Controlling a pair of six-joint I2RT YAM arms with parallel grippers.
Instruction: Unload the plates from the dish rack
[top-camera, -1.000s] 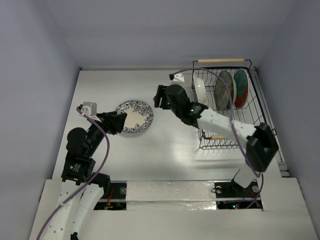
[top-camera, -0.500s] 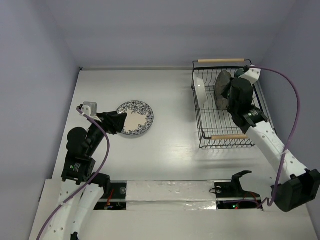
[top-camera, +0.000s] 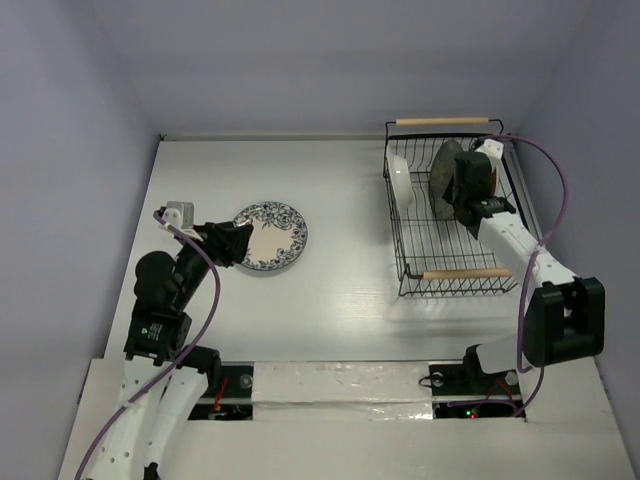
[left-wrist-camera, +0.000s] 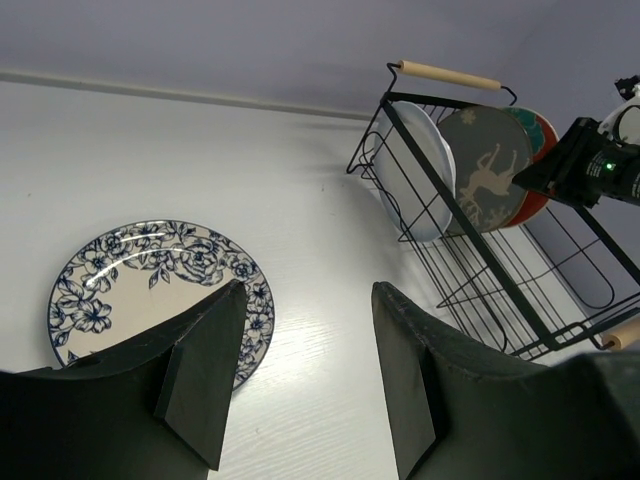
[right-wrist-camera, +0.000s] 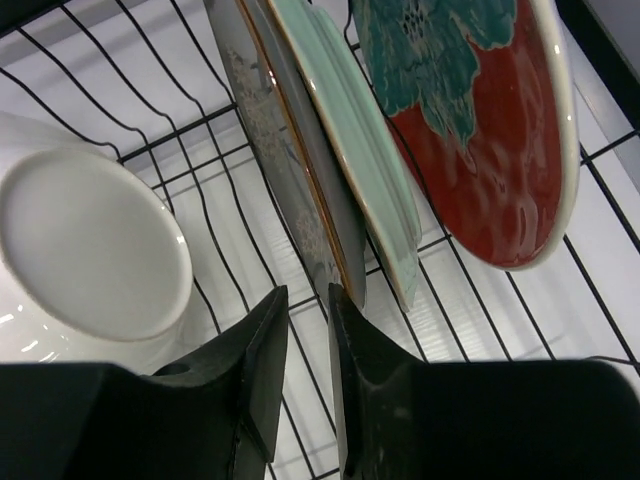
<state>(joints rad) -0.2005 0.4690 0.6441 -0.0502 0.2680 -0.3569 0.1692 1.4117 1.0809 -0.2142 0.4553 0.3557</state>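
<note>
Rim of the grey plate, upright in the rack, lies just ahead of the right gripper, its jaws narrow and empty. The left gripper, half-open and empty, hovers well left.

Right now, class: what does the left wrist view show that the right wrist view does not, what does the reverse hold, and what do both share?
Only left wrist: the blue floral plate flat on the table, a wooden handle, the open left gripper. Only right wrist: the mint plate seen clearly. Both: the dish rack, the right gripper by the grey plate, the red plate, a white dish.
</note>
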